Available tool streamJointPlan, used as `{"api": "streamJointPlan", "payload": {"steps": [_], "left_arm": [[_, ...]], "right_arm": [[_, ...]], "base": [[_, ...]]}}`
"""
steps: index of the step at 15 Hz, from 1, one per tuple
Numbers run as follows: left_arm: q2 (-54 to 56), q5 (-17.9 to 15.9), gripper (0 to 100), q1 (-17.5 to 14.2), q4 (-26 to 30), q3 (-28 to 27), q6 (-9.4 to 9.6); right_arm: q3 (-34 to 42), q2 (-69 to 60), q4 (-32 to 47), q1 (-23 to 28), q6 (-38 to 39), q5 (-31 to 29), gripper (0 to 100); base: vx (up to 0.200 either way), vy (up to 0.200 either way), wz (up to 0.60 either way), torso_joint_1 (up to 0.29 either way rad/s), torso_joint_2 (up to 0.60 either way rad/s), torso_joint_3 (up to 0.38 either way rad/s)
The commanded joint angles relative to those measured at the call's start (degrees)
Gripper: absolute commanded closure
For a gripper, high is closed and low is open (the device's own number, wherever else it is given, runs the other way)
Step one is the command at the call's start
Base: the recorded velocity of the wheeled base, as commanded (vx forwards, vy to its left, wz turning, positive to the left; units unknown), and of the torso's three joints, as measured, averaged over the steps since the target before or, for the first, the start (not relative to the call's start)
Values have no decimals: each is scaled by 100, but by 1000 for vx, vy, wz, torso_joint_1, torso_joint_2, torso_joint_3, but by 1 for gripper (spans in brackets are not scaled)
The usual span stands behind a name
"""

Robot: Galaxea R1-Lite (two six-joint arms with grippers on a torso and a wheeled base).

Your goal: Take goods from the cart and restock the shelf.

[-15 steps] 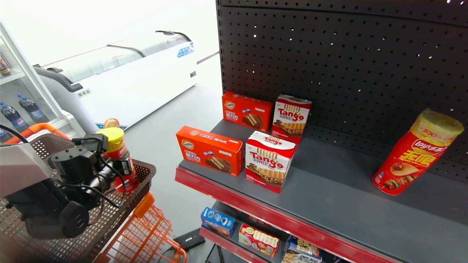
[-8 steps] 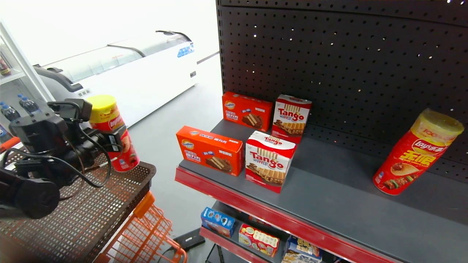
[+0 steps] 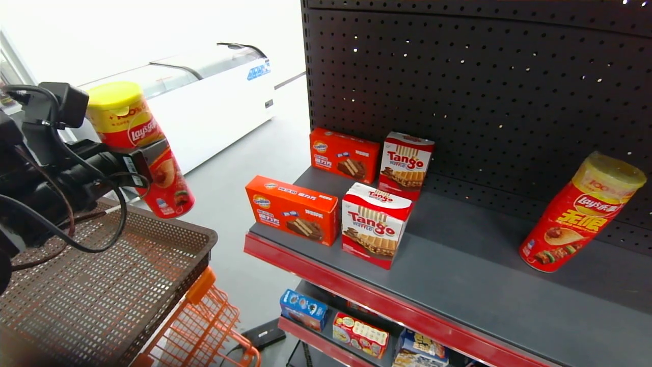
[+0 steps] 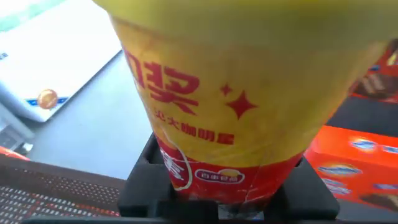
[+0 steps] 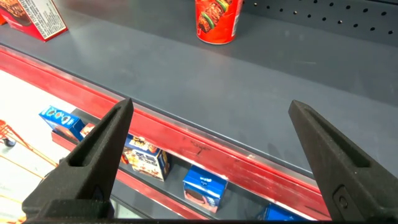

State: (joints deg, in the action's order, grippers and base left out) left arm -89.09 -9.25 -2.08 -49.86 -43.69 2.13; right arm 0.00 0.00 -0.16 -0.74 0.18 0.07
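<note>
Bright, even store light
Far left washes out white above the freezer (image 3: 204, 97); light pricks through pegboard (image 3: 484, 76) holes; soft shadows on the shelf (image 3: 473, 275).

Print along the shelf (image 3: 458, 275): large red lettering fronts the front wafer box (image 3: 376, 224) and rear wafer box (image 3: 406, 164) near its left end; a round logo and white characters mark the front orange box (image 3: 292, 209) and rear orange box (image 3: 344, 154) beside them; yellow characters under a round logo cross the leaning canister (image 3: 580, 214) at its right; the held canister (image 3: 140, 148), left of the shelf, bears the same logo
</note>
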Motion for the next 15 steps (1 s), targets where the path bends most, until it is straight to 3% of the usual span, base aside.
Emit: {"api": "streamJointPlan", "payload": {"steps": [1,4,6,9,13,15], "left_arm": [[674,-165,100,173,319,36,-2],[1078,-1395,100,463,1268,-17,-11],[1095,-1764,100,507,1418,-25,-11],[1113,-1852,100,692,1400,238,-2],[1315,-1966,100,868,1409,203,6],[1667,-2204,100,894,1418,476,-2]], "right_arm": [[0,9,-2,-5,-1,1,0],[0,9,-2,-5,-1,1,0],[0,9,-2,-5,-1,1,0],[0,9,-2,-5,-1,1,0],[0,9,-2,-5,-1,1,0],[0,9,-2,-5,-1,1,0]], "base": [[0,0,0,0,0,0],[0,0,0,0,0,0],[0,0,0,0,0,0],[0,0,0,0,0,0],[0,0,0,0,0,0],[0,0,0,0,0,0]]}}
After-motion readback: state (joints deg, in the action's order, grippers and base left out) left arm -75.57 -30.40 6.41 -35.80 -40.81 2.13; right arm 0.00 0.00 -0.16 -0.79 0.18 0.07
